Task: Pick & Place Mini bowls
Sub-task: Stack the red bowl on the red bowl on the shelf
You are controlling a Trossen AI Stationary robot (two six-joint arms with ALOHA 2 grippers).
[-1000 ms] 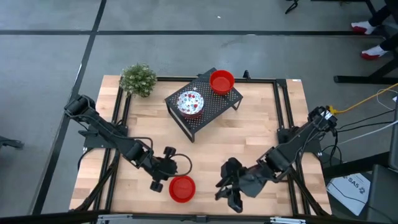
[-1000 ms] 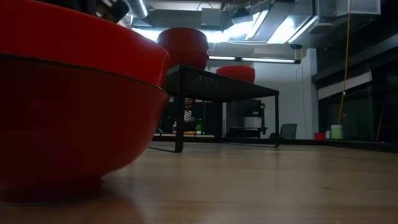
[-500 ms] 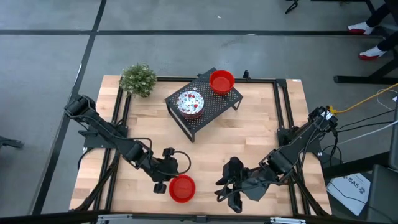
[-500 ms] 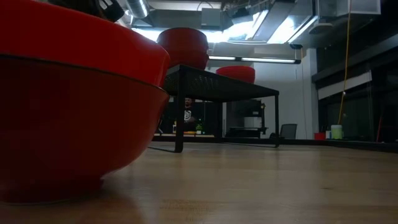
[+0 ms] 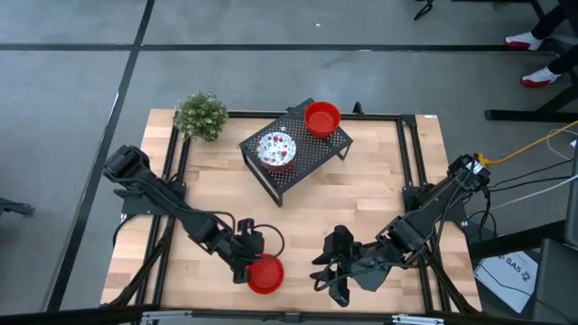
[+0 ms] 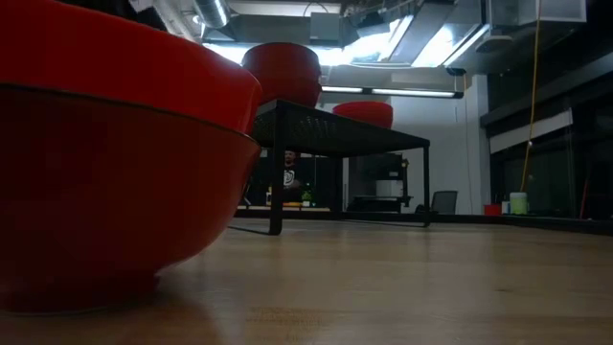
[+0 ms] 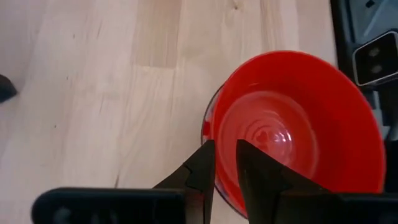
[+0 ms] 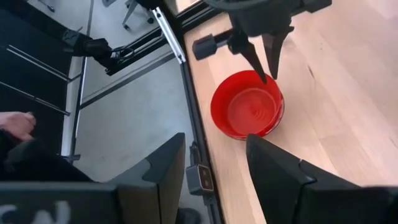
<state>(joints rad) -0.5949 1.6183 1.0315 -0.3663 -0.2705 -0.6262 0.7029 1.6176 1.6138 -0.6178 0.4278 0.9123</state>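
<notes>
A plain red mini bowl [image 5: 265, 274] stands on its base on the wooden table near the front edge; it fills the low view's left [image 6: 105, 163]. My left gripper [image 5: 252, 260] is open and slants down over the bowl's left rim, one finger on each side of it. A second red bowl [image 5: 322, 118] and a white red-speckled bowl [image 5: 276, 149] sit on the black mesh rack [image 5: 307, 155]. My right gripper [image 5: 329, 271] hangs open above the table, right of the near bowl, with nothing between its fingers. My left gripper [image 7: 224, 147] straddles the red bowl's rim [image 7: 219, 163], one finger inside [image 7: 249, 163] and one outside [image 7: 202, 167]. It comes slanting down from the table's left. The bowl stands upright on the table. Whether the fingers touch the rim I cannot tell.
A small green potted plant [image 5: 200, 116] stands at the far left corner. Black frame rails [image 5: 408, 153] run along the table's sides. Bare wood lies between the rack and the near bowl. A person's hand [image 8: 13, 124] shows beyond the table's front edge.
My left gripper has sunk and moved toward the table's near right onto the red bowl's rim, rolling its wrist as it went; the gap between its fingers looks unchanged. The bowl has stayed where it was.
</notes>
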